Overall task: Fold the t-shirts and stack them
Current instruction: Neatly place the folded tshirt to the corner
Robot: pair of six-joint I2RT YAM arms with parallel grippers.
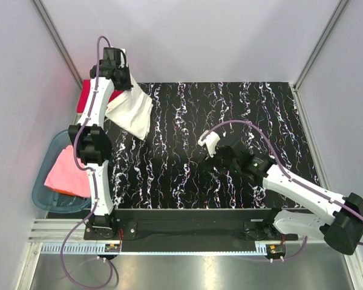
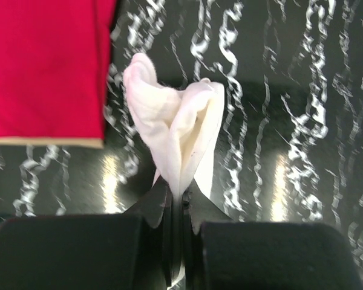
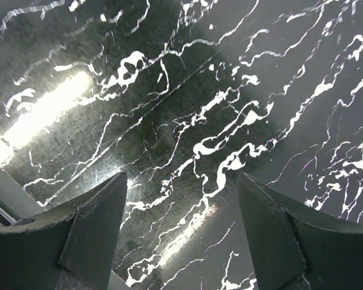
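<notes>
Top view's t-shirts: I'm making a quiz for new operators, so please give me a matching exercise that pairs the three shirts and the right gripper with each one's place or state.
Column 1
1. white cloth t-shirt
2. bright red cloth t-shirt
3. pink cloth t-shirt
4. right gripper

Column 2
A. inside the translucent teal plastic tub
B. open above the bare black white-streaked mat
C. pinched in the shut left gripper, hanging
D. lying flat at the mat's far left corner

Pairs: 1-C, 2-D, 3-A, 4-B
</notes>
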